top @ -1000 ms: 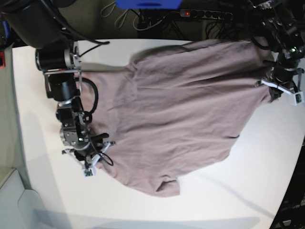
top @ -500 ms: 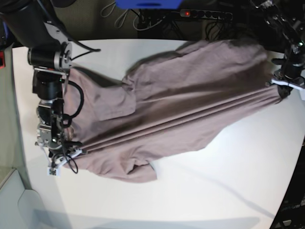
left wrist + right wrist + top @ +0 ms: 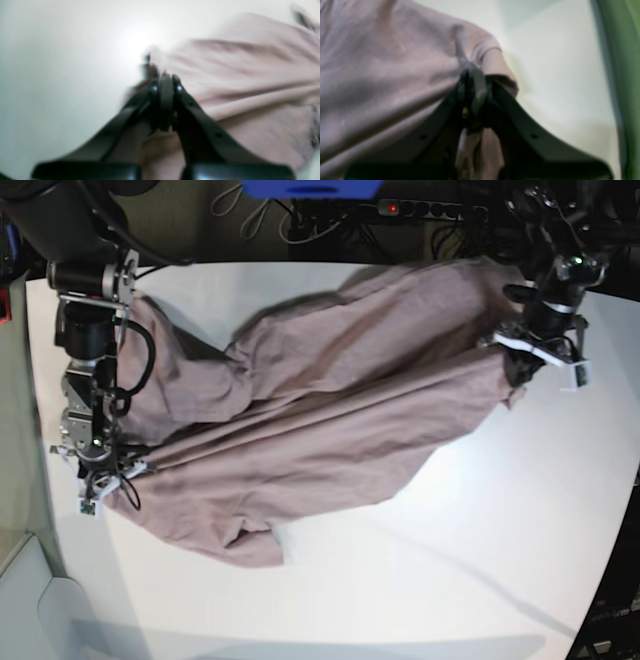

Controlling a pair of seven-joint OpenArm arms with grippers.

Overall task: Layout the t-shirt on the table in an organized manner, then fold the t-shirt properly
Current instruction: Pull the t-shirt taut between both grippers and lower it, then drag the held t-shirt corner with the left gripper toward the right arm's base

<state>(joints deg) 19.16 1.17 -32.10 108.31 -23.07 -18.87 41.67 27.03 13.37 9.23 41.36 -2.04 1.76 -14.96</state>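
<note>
Stretching the t-shirt point(image 3: 320, 430) between both arms, I am in the laying-out step, with no fold begun as far as I can judge. The cloth spans the table point(image 3: 450, 580) from the left side of the base view to its upper right, pulled into long ridges that run between the two grips, while a loose flap hangs toward the table's near side. My right gripper point(image 3: 98, 480), at the left of the base view, has its jaws pressed together on an edge of the shirt; the right wrist view shows pink fabric bunched at the closed tips point(image 3: 472, 92), though blur hides which seam it is. My left gripper point(image 3: 540, 355), at the upper right of the base view, is likewise clamped on the cloth, its tips point(image 3: 165, 100) meeting with fabric gathered around them. Next, I judge, the shirt must be lowered flat with even tension, so the ridges smooth out and the drooping flap spreads rather than tucks under. Pulling too hard could slip the fabric from either grip.
</note>
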